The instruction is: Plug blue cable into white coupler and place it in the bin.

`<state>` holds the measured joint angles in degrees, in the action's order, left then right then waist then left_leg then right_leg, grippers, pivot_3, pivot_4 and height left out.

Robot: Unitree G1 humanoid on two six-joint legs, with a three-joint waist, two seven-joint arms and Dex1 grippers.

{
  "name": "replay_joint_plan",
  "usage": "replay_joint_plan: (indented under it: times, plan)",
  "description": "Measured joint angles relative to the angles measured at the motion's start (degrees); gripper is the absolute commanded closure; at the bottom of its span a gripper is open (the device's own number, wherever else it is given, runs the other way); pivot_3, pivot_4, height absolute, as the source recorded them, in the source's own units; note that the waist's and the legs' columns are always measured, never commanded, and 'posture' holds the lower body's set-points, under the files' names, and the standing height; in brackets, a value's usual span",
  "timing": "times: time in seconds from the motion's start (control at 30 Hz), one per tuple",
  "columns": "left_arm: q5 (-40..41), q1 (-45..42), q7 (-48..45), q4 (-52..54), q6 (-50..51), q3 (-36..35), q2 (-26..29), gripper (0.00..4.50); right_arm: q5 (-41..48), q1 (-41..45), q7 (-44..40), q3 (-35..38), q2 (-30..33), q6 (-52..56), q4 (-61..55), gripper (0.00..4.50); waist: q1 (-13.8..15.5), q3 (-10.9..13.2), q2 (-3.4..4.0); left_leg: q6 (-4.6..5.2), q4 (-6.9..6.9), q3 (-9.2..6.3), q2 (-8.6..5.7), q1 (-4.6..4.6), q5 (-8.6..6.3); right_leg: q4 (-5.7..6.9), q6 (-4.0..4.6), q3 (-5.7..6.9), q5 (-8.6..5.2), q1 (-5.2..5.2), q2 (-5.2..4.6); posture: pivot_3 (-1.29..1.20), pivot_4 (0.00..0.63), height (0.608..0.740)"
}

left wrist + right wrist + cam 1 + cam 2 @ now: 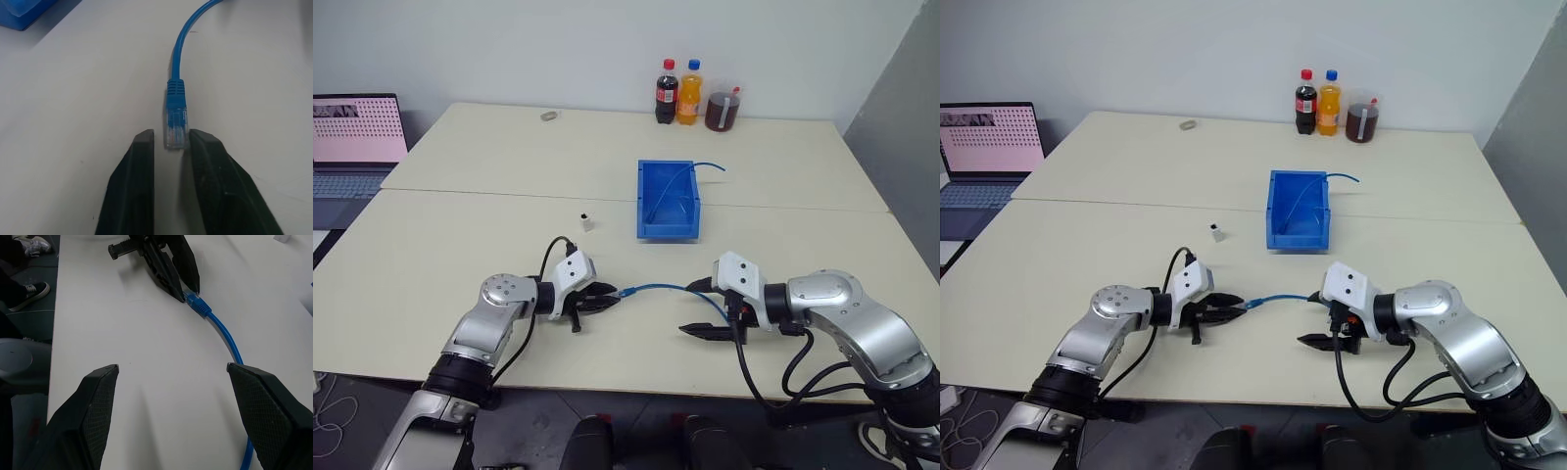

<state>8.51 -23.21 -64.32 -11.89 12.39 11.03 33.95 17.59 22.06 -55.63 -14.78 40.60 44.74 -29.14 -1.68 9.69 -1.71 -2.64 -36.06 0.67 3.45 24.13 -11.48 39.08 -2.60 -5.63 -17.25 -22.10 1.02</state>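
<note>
Near the table's front edge, the thin light-blue cable (658, 287) is about to be pinched at its clear plug (176, 131) by the left gripper (607, 300); the right gripper (171, 406) is spread, empty. Nothing is mated yet: the tiny white boxy coupler (587, 221) is untouched, well apart, and the bright-blue plastic bin (668, 227) is unreached.

Surface: I see a pale cream table (460, 255), with a seam running across it between a far half and a near half.
Far edge: a cola bottle (667, 92), an orange soda bottle (689, 92) and a jar of dark liquid (722, 108) stand close together; a small flat grey object (549, 116) lies well to their left.
Middle: the bin (669, 200) sits across the seam, and the white coupler (587, 221) stands apart to its left.
Near half: the blue cable (666, 288) lies on the surface, plug end pointing left.
Left corner: I see a laptop (352, 142) just beyond the table's edge; I can't tell what it rests on.
</note>
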Motion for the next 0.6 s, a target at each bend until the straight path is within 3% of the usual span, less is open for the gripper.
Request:
replay_joint_plan:
  times: [0.43, 0.6]
  plan:
    - [1.63, 1.13, -0.59, -0.33, -3.64, -1.44, -0.68, 4.25, 2.24, -2.48, 3.77, 3.06, -2.49, -0.63, -0.53, 0.74, 0.01, 0.01, -0.02, 0.00, -0.01, -0.08, 0.02, 0.21, 0.00, 0.00, 0.00, 0.08, 0.00, -0.14, 0.02, 0.00, 0.150, 0.740]
    - [8.22, -0.32, -4.69, 4.92, 3.52, -2.92, 0.29, 4.25, 7.15, -8.87, 6.98, 7.52, -6.86, -1.50, -5.15, 0.74, -0.07, 0.08, -0.08, 0.00, -0.01, -0.27, 0.03, 0.37, 0.00, 0.00, 0.01, 0.21, 0.00, -0.22, 0.07, 0.00, 0.150, 0.740]
